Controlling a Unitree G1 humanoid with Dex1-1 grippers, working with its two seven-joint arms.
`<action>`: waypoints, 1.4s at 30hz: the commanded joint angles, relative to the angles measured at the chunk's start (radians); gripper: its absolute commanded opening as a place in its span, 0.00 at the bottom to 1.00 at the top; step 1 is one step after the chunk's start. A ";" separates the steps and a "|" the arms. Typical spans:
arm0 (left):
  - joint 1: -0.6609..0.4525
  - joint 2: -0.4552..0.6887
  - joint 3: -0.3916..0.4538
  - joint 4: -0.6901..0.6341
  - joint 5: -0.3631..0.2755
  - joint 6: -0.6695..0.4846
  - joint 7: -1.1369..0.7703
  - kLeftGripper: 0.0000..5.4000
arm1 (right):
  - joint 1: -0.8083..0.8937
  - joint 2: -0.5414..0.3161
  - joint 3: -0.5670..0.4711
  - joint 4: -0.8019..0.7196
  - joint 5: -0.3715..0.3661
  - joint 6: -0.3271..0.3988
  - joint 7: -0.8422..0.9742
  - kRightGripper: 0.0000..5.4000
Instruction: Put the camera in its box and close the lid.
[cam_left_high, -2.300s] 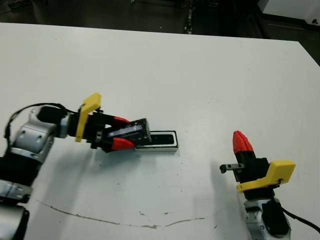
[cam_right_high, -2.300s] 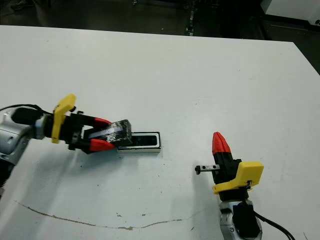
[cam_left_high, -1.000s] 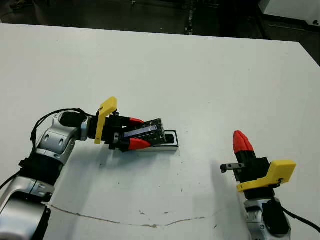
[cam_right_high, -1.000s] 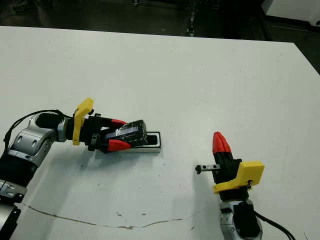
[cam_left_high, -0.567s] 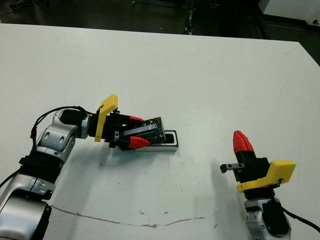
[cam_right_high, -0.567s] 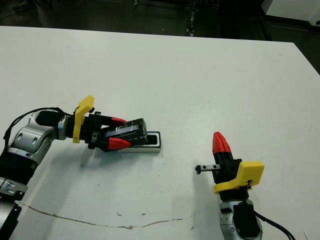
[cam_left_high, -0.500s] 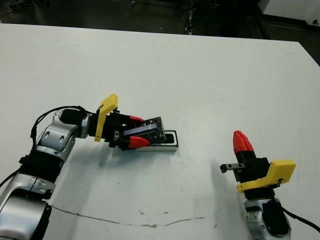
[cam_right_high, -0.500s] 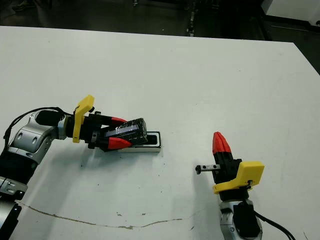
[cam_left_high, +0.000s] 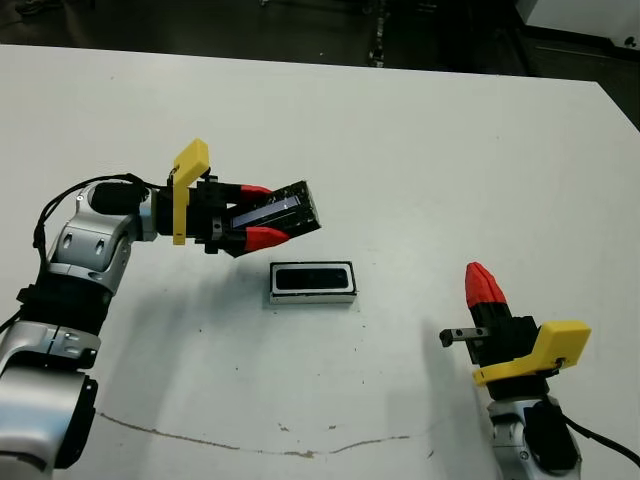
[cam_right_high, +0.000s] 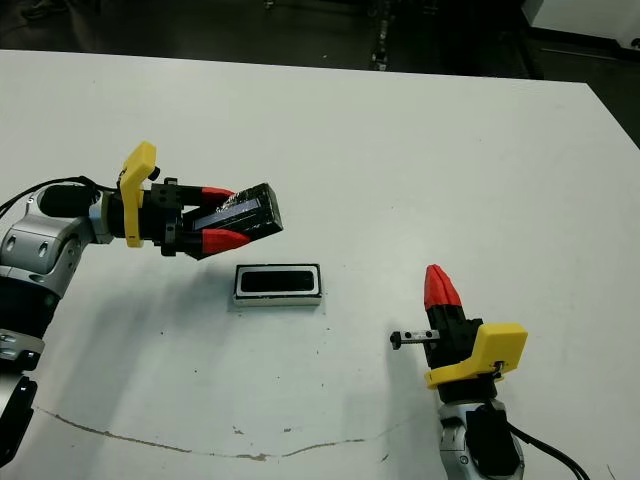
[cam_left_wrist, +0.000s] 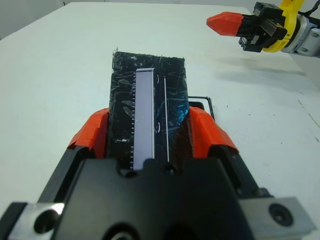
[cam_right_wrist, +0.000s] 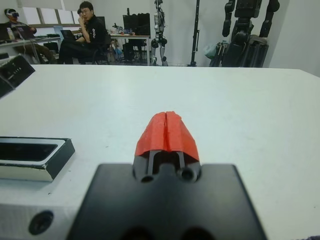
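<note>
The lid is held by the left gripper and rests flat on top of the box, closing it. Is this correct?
Not quite. The left gripper does hold the lid, but the lid hangs in the air beyond the box, apart from it. The box is uncovered, as the left eye view shows.

- The lid (cam_left_wrist: 148, 112) I'm holding looks wrapped in shiny, crinkled black tape, with a smooth pale reflective strip.
- The box (cam_left_high: 312, 282) shows a smooth white rim around a black inside.
- My table (cam_left_high: 430, 150) is matt white, scuffed near me.
- My fingertips (cam_right_wrist: 166, 131) look matt red plastic.
</note>
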 joint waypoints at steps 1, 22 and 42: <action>-0.017 0.004 0.022 0.018 -0.009 0.006 0.000 0.58 | 0.012 -0.010 -0.002 0.009 -0.004 -0.012 0.000 0.00; -0.001 -0.009 -0.009 0.064 0.017 0.015 -0.036 0.58 | 0.017 -0.009 0.004 0.003 -0.006 -0.004 -0.004 0.00; 0.042 -0.012 -0.092 0.027 0.043 0.081 -0.081 0.58 | 0.018 -0.006 0.006 0.011 -0.014 -0.019 -0.006 0.00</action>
